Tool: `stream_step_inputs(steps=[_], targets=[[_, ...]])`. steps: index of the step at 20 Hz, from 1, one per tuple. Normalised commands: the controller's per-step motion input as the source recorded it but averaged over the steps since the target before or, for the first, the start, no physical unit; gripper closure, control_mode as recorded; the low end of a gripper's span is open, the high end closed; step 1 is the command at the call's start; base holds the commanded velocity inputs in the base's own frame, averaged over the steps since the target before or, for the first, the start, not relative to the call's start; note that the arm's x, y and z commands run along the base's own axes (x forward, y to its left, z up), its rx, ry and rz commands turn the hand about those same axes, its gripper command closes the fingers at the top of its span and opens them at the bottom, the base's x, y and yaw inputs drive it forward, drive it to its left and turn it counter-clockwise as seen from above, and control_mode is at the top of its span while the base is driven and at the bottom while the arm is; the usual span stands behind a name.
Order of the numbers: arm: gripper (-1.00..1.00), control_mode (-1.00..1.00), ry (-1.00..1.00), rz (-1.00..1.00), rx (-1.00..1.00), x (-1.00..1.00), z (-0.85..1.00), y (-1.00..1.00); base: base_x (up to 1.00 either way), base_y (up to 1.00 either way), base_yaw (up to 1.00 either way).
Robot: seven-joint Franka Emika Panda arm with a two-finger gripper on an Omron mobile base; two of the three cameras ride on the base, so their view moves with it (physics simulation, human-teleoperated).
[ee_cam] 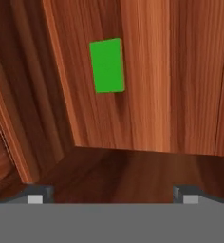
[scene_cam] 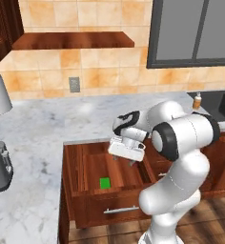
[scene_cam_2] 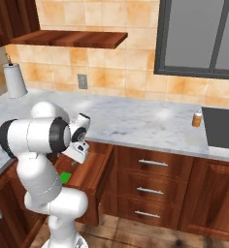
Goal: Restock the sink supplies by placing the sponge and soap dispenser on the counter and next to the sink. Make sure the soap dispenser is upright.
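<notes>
Your fingers (ee_cam: 109, 198) spread wide, empty, poised above open drawer (scene_cam: 86, 164). Sponge (ee_cam: 107, 65) lies flat on drawer floor, ahead of them, untouched. Soap dispenser (scene_cam: 197, 101) already upright on surface (scene_cam_2: 136, 121) beside sink (scene_cam_2: 222, 127). Step: sponge pickup. Next, descend, centre over sponge, close.

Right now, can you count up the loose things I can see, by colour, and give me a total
Green: 1, the sponge lying flat in the open drawer
Orange: 1, the soap dispenser upright on the counter beside the sink
White: 1, the paper towel roll
Grey: 1, the appliance at the counter's left edge
Total: 4
</notes>
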Motion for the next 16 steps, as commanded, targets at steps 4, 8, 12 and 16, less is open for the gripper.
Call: stream_step_inputs(steps=[4,8,12,16], targets=[[-1.0,-1.0,0.13,0.16,-0.25,0.7,-0.96,0.58,0.0,0.0,0.0],[-1.0,-1.0,0.01,0.03,-0.17,0.53,-0.74,0.28,0.0,0.0,0.0],[-1.0,-1.0,0.0,0.0,-0.03,0.43,-0.51,0.05,0.0,0.0,0.0],[-1.0,-1.0,0.01,0.0,-0.05,0.28,-0.5,0.02,0.0,0.0,0.0]])
